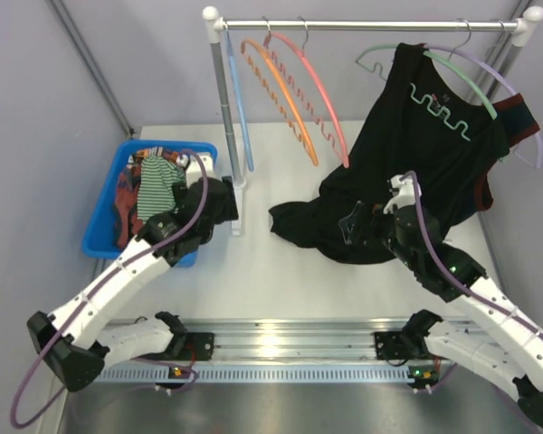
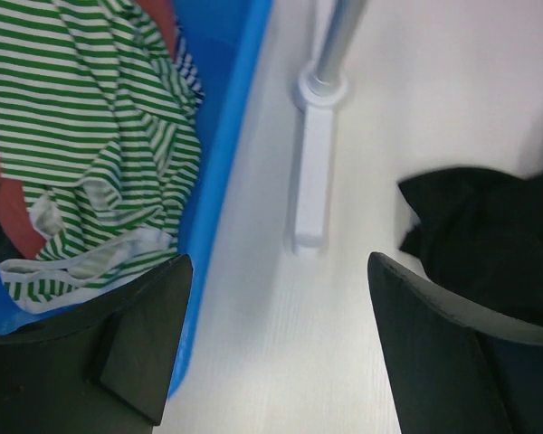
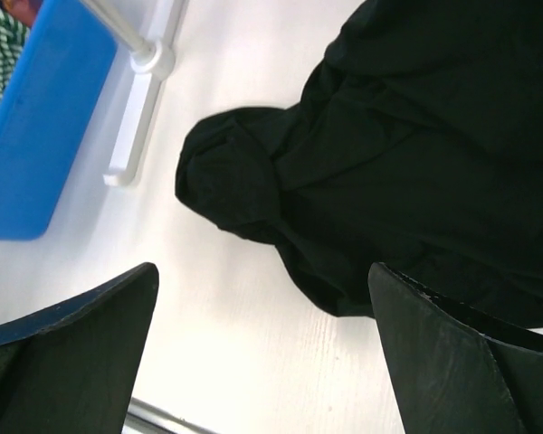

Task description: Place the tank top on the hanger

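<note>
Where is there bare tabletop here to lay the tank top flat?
Bare table lies between the rack foot and the black garment, and along the near strip before the rail. Crowded: the blue bin, stuffed full; the back right, under the garment.

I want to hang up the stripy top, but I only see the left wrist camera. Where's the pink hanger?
Observer: The pink hanger hangs on the rail at the back, right beside an orange hanger.
Operator: Is anything on it?
Observer: No, it is bare.
Operator: What's the other arm doing?
Observer: The right gripper hovers over the black garment, jaws open and empty.
</note>
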